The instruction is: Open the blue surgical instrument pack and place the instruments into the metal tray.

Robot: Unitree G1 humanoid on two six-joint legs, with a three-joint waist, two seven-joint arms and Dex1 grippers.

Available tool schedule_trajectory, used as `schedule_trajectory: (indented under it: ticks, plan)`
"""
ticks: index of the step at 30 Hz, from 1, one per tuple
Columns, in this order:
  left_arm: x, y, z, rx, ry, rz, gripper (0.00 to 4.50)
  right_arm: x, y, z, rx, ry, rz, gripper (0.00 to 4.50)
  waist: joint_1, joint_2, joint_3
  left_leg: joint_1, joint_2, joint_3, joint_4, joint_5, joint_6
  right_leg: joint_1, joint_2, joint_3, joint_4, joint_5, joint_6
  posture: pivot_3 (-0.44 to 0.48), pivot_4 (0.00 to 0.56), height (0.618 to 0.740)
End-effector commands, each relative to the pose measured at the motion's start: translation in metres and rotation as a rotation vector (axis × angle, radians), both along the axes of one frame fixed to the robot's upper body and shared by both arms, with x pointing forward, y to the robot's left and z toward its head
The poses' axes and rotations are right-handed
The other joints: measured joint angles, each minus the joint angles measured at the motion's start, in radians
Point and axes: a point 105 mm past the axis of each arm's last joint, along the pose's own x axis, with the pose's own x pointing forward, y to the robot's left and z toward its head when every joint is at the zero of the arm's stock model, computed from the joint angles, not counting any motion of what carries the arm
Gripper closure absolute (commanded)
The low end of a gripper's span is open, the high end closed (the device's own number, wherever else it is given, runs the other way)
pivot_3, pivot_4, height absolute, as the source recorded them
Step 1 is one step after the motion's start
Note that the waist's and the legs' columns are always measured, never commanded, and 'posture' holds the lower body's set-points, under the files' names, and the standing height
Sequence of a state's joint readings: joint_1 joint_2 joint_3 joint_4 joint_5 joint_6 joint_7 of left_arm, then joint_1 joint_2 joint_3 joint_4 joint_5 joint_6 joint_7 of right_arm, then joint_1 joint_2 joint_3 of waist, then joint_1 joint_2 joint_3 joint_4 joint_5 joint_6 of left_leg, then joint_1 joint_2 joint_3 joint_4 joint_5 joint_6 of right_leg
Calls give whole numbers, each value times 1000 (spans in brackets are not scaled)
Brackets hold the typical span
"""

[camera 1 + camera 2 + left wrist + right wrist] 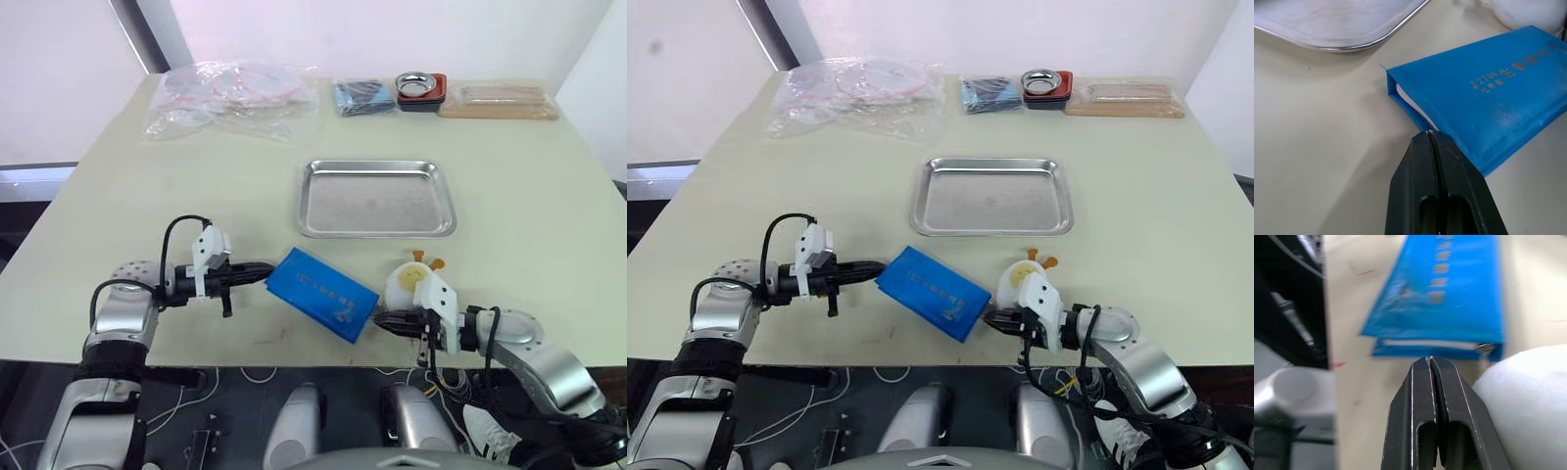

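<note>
On the blue surgical instrument pack (1493,100), pale printing reads "J2708".

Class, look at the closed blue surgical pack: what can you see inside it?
The blue surgical instrument pack lies folded shut. At its open edge a pale lining layer shows; any contents are covered by the wrap.

We've got both arms low & reaching inward, forearms roughly level, wrists turned toward each other. Left gripper (263,275): black fingers pressed together, tips pointing right. Right gripper (380,320): fingers also pressed together, tips pointing left. The two are well apart.
</note>
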State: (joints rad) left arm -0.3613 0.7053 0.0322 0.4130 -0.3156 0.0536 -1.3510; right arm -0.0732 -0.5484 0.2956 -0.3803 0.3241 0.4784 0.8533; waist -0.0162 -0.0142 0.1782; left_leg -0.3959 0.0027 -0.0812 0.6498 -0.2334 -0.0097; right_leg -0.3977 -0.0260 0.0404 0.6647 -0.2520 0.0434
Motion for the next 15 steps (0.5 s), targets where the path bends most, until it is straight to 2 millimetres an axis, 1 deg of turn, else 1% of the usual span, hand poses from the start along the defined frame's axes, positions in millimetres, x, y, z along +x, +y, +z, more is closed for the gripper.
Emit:
schedule_trajectory:
  ticks: [1,6,8,12,15]
  plan:
    - [4,-6,3,3,-31,-26,4500,6,4,3,3,-36,-15,4444,0,0,0,0,0,0,0,0,0,0,0,0,0,0,0,0,150,740]
    - [2,-16,0,2,-29,-76,4500,14,9,7,35,-83,-39,4444,-1,0,0,0,0,0,0,0,0,0,0,0,0,1,-1,0,150,740]
    - [1,-20,0,-10,-27,-86,4500,18,8,9,51,-87,-62,4444,-1,0,0,0,0,0,0,0,0,0,0,0,0,1,-1,0,150,740]
    - [-7,-31,-4,-24,-7,-129,4500,24,-6,6,14,-108,-91,4444,-1,0,0,0,0,0,0,0,0,0,1,0,0,1,-1,0,150,740]
    - [-12,-42,-6,-47,4,-152,4500,35,-17,9,5,-143,-136,4444,3,0,0,0,0,0,1,0,0,0,0,1,0,1,-1,0,150,740]
